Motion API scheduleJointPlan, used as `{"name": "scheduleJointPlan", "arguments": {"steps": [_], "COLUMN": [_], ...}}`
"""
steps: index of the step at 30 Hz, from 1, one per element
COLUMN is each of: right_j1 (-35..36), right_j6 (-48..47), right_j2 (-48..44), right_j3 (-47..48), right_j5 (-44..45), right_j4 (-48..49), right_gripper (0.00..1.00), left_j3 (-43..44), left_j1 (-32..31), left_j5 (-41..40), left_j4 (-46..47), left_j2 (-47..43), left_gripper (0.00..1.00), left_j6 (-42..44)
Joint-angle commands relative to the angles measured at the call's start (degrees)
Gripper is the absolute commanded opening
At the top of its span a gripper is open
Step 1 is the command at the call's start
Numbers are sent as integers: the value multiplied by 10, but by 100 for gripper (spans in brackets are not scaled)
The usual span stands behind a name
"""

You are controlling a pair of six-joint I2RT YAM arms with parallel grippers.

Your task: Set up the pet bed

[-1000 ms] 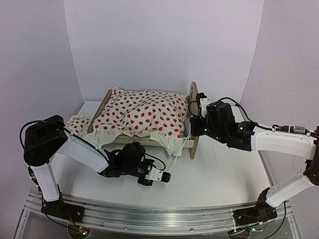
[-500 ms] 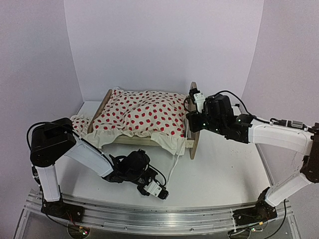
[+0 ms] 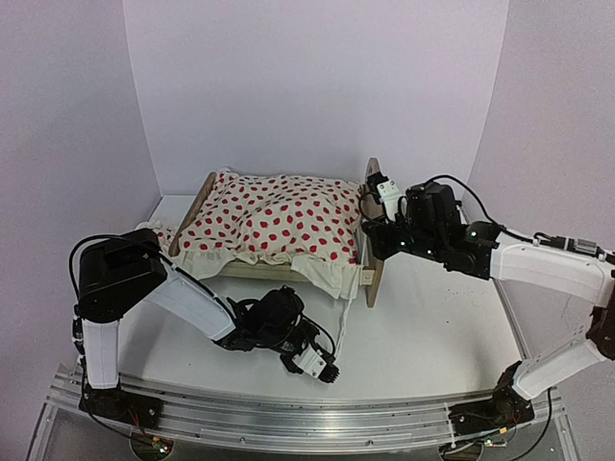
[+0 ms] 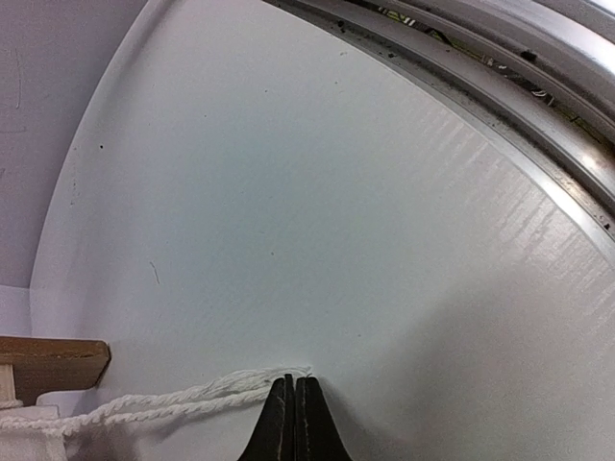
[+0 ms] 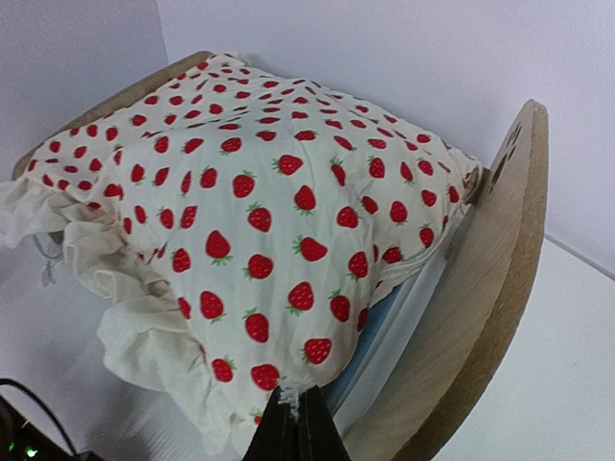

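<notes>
The pet bed (image 3: 372,206) stands mid-table, its rounded headboard (image 5: 480,279) at the right and its low footboard (image 3: 192,206) at the left. A red-dotted white blanket (image 3: 274,216) covers it, ruffle hanging over the front. A strip of blue mattress (image 5: 389,327) shows beside the headboard. My right gripper (image 5: 296,399) is shut on a white cord at the front corner by the headboard; in the top view that gripper (image 3: 370,229) touches the bed. My left gripper (image 3: 330,374) lies low near the table's front edge, shut. A white cord (image 4: 163,399) ends right at the left gripper's (image 4: 294,382) tips.
A small red-dotted bundle (image 3: 151,235) lies on the table left of the footboard. The cord (image 3: 338,327) trails from the bed's front down to my left gripper. The metal rail (image 4: 538,96) runs along the table's near edge. White walls enclose the back and sides.
My left gripper has slid toward the table's near edge and slightly right, with the cord's end trailing along. My right gripper has shifted a little along the headboard, still shut on the white cord.
</notes>
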Motion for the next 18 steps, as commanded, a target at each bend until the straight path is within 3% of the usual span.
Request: {"name": "scheduleJointPlan", "arguments": {"steps": [1,3,7,13,18], "right_j1": [-3,-2,-2,-2,-3], "right_j6": [56,78,92,89,111], "right_j2": [-93,-117,-178,-182,-197], "right_j3": [-21,-34,-51,-30,-59], "right_j5": [-121,-154,-128,-157,-125], "right_j4": [49,26,10,-3,2], "right_gripper": [0,0,0,0,0], "left_j3": [24,46,69,134,143], "left_j1": [5,10,14,20,28], "left_j5": [-38,-41,-37,-34,-26], "left_j4": [-48,-45,-20,-30,-41], "left_j2": [52,66,83,119,143], "left_gripper": [0,0,0,0,0], "left_j6": [-24,-20,-2,4,49]}}
